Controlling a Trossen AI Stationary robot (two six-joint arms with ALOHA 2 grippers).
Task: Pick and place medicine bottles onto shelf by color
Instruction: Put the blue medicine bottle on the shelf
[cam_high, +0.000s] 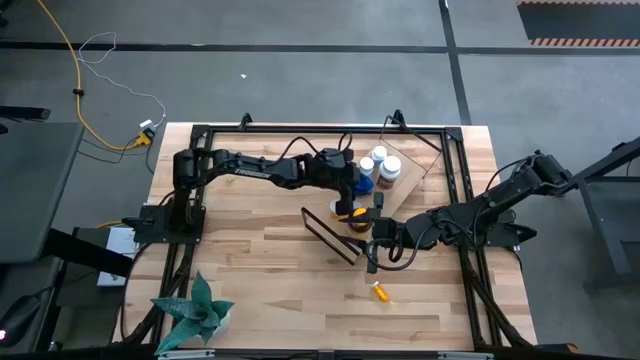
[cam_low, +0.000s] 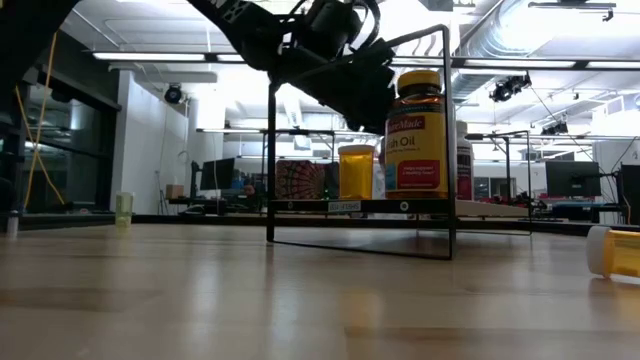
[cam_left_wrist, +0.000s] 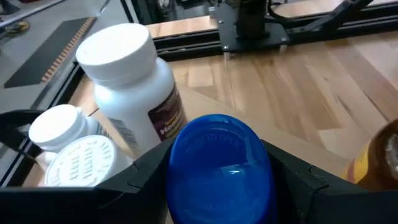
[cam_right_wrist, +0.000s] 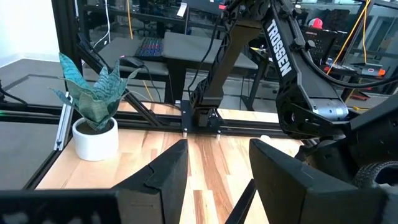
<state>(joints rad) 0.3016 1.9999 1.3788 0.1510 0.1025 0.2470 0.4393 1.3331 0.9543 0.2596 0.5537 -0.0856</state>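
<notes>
My tabletop (cam_high: 260, 280) is butcher-block wood, pale strips w/ a soft satin sheen. The shelf (cam_high: 408, 178) on it is light wood too, matt, w/ a thin black wire frame (cam_low: 447, 140) that looks like metal. On the shelf, the blue bottle (cam_left_wrist: 219, 168) reads as glossy smooth plastic w/ raised lettering on its cap; my left gripper (cam_left_wrist: 211, 186) around it is matt black plastic. Just beside the blue one, the white bottles (cam_left_wrist: 127, 87) are smooth plastic w/ paper labels. The amber bottle (cam_low: 417, 130) is see-through, glossy. Plant pot (cam_right_wrist: 95, 138) is smooth white, prob. ceramic.
</notes>
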